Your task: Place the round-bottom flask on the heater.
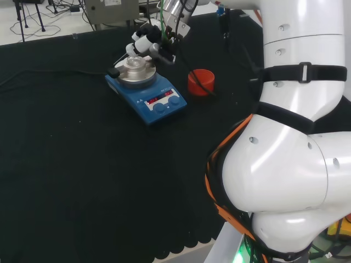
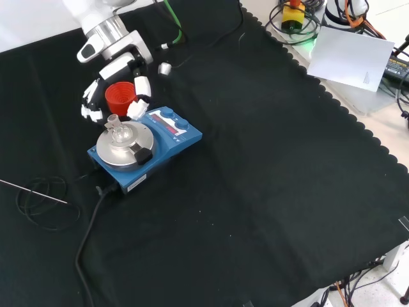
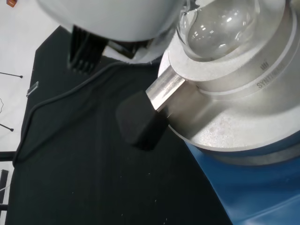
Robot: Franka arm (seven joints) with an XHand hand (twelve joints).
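The clear round-bottom flask (image 1: 133, 60) (image 2: 119, 132) (image 3: 219, 22) sits in the bowl of the silver block on the blue heater (image 1: 159, 102) (image 2: 174, 130) (image 3: 243, 197), neck upward. My hand (image 1: 149, 41) (image 2: 117, 82) hovers just behind it, its white-tipped fingers (image 2: 135, 109) relaxed and spread on either side of the neck, apart from the glass. A blurred white part of the hand (image 3: 112, 18) sits beside the flask's bulb in the wrist view. The block's black-knobbed handle (image 3: 140, 124) (image 2: 143, 153) sticks out sideways.
A red ribbed stand (image 1: 201, 81) (image 2: 119, 96) sits right of the heater in the head view, under my hand in the front view. The heater's black cable (image 2: 89, 236) trails over the cloth. A thin rod with coiled wire (image 2: 35, 192) lies at the front view's left.
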